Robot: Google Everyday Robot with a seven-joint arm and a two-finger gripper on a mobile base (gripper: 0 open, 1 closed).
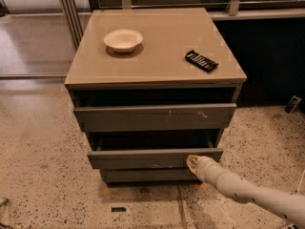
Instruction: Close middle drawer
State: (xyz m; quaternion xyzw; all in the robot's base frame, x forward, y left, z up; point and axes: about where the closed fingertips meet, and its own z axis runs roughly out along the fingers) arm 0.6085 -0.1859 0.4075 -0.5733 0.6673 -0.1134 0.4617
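The middle drawer is a wide grey handleless front, second of the cabinet's three, pulled out a short way with a dark gap above it. My gripper is at the end of a pale arm that reaches in from the lower right. Its tip rests against the right part of the middle drawer's front. The top drawer front with small pale scratches sits above. The lowest front shows just below the middle drawer.
A white bowl and a black remote-like object lie on the cabinet top. Speckled floor surrounds the cabinet. A metal frame leg stands at back left, and a dark panel at back right.
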